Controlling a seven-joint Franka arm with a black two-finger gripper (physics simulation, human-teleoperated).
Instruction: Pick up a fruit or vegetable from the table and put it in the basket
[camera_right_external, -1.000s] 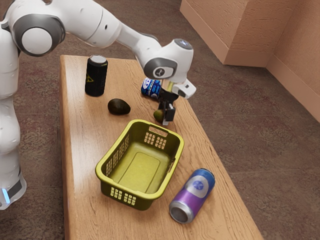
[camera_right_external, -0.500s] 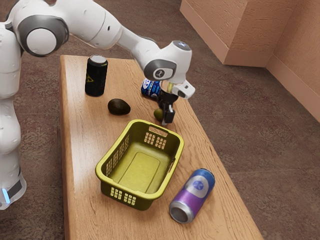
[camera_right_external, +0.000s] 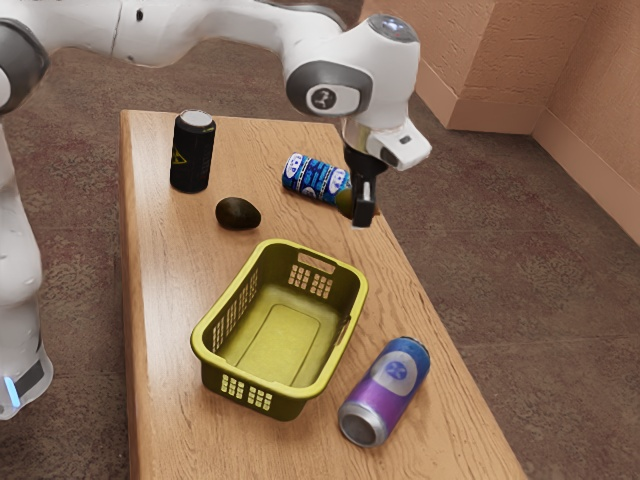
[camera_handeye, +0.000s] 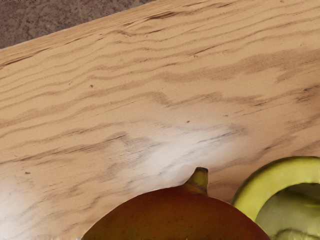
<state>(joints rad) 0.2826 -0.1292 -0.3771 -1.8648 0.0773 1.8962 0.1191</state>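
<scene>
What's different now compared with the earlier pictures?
The gripper has risen and moved toward the exterior view's right, lifting the mango off the table in its grip. The basket, the avocado, the black can, the blue can and the purple can stayed put.

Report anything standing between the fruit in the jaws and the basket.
Nothing visible stands between the fruit and the basket; only the basket's own rim would likely need clearing. The blue can lies behind the fruit in the exterior view, and the avocado sits toward that view's left, both apparently off the path.
</scene>
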